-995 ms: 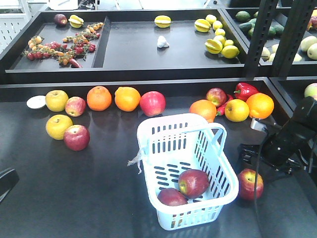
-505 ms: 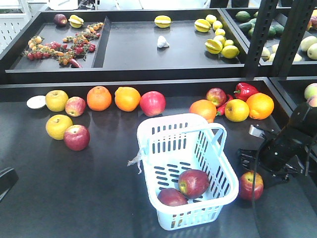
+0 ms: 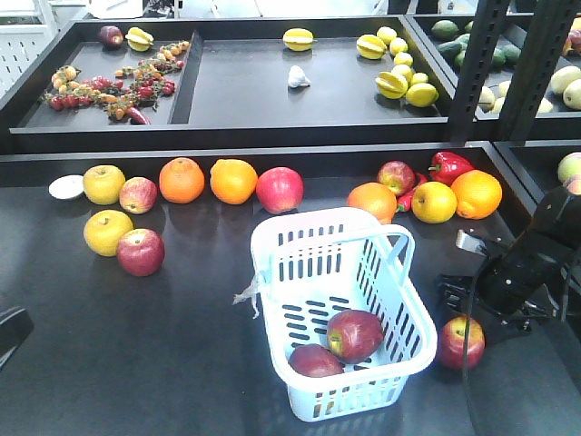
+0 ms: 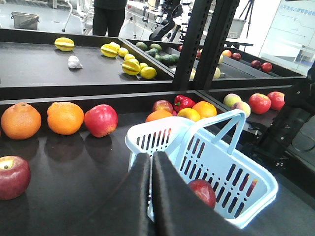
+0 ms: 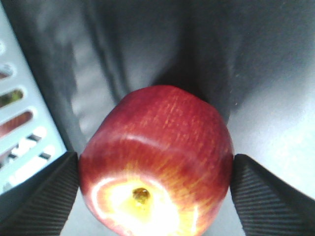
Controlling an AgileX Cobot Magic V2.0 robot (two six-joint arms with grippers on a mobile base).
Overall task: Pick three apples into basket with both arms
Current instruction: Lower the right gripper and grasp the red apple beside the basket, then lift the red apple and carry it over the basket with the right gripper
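So the right gripper (image 5: 155,189) has been dropping toward the third apple (image 5: 156,160) over the last second and is now sitting right over it, jaws closed on it with one finger pressed against each side. That apple is lying on the dark table (image 3: 136,363) just beside the basket (image 3: 342,313), on its right. Two apples (image 3: 338,343) are already lying in the basket, so this looks like the last pick. Further off, the left gripper (image 4: 151,169) is hanging back with its fingers pressed together, holding nothing.
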